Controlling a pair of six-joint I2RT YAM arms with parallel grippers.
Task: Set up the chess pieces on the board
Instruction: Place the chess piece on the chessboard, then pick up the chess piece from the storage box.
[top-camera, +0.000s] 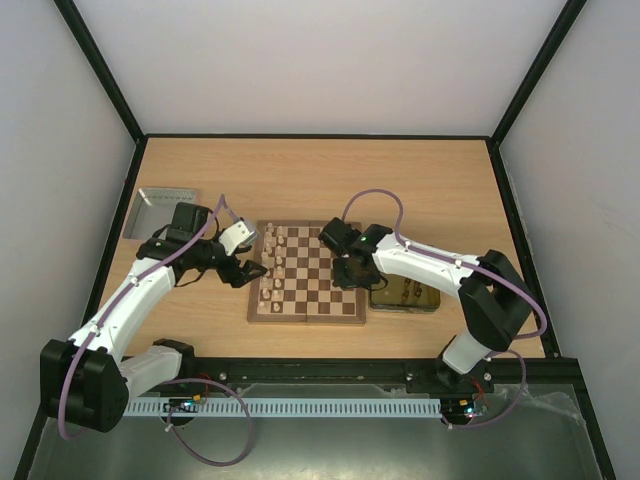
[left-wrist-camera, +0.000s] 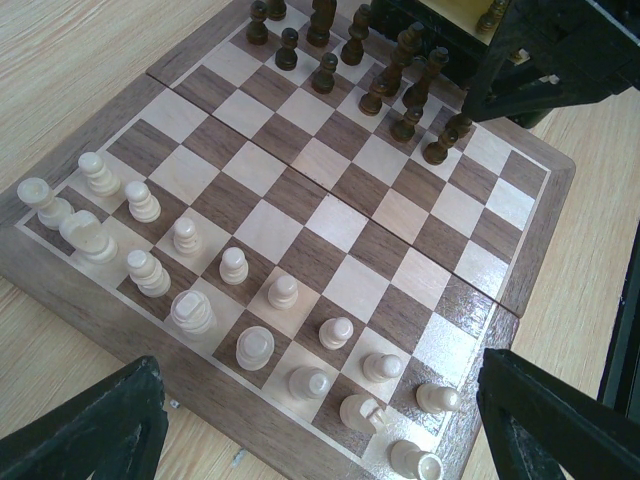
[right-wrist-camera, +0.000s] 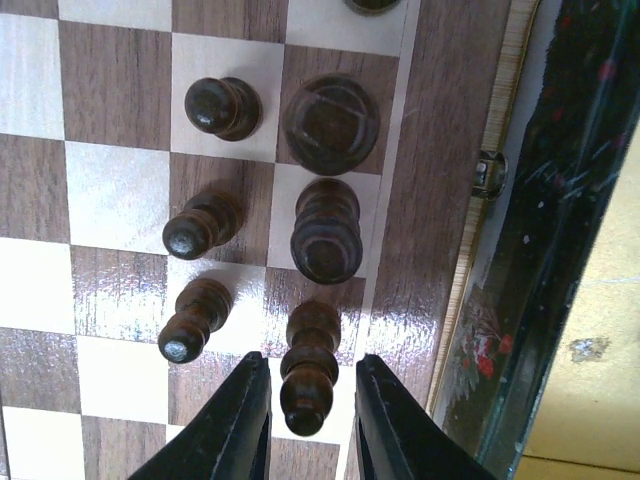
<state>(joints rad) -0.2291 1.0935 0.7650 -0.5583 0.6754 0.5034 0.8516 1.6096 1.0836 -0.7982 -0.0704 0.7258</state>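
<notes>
The board (top-camera: 315, 275) lies mid-table, with its checks seen close up in the left wrist view (left-wrist-camera: 340, 225). Pale chess pieces (top-camera: 270, 262) stand in two rows along its left edge (left-wrist-camera: 190, 310). Dark pieces (left-wrist-camera: 400, 80) stand along the right side. My left gripper (left-wrist-camera: 320, 365) hangs open and wide over the pale rows, holding nothing. My right gripper (right-wrist-camera: 308, 375) is low over the board's right edge. Its fingers (right-wrist-camera: 245, 420) flank an upright dark piece (right-wrist-camera: 310, 345) on an edge square, with a small gap on each side. Other dark pieces (right-wrist-camera: 325, 230) stand just beyond.
A silver metal tray (top-camera: 165, 210) sits at the table's far left. A dark tray (top-camera: 405, 297) with a gold inside lies against the board's right side, under my right arm, and its rim (right-wrist-camera: 560, 250) runs close beside the right gripper. Black frame posts border the table.
</notes>
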